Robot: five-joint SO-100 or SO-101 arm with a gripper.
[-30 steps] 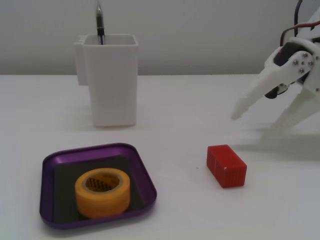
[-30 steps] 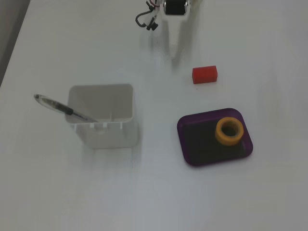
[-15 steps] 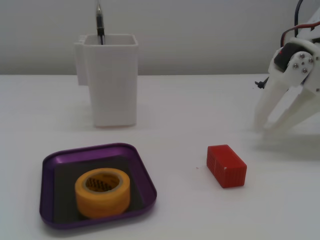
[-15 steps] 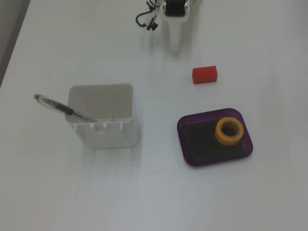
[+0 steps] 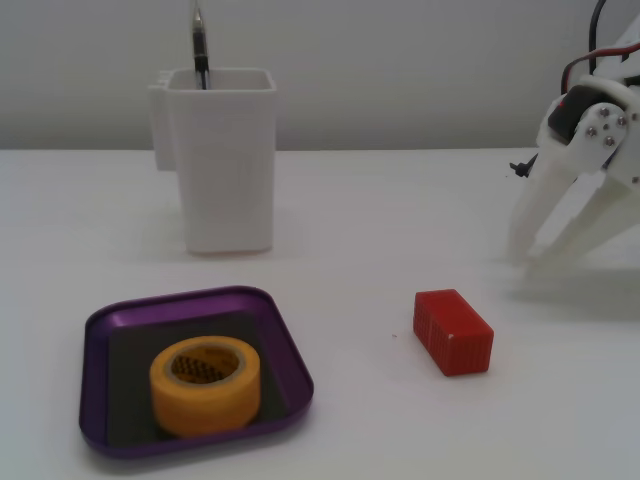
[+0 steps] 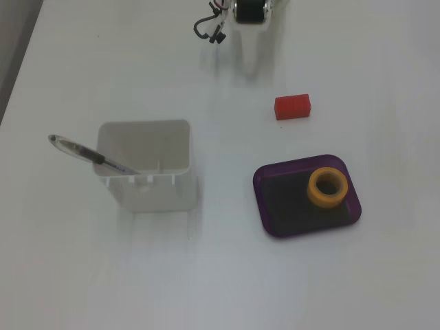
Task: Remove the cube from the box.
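The red cube lies on the white table, outside the purple box, to its right in a fixed view. It also shows in another fixed view, above the box. The box holds only a yellow tape roll. My gripper hangs at the far right, tips down on the table, behind and to the right of the cube and apart from it. Its white fingers come together at the tips and hold nothing.
A tall white container with a pen in it stands behind the box. It also shows at the left from above. The arm's dark wrist motor and cables sit at the top edge.
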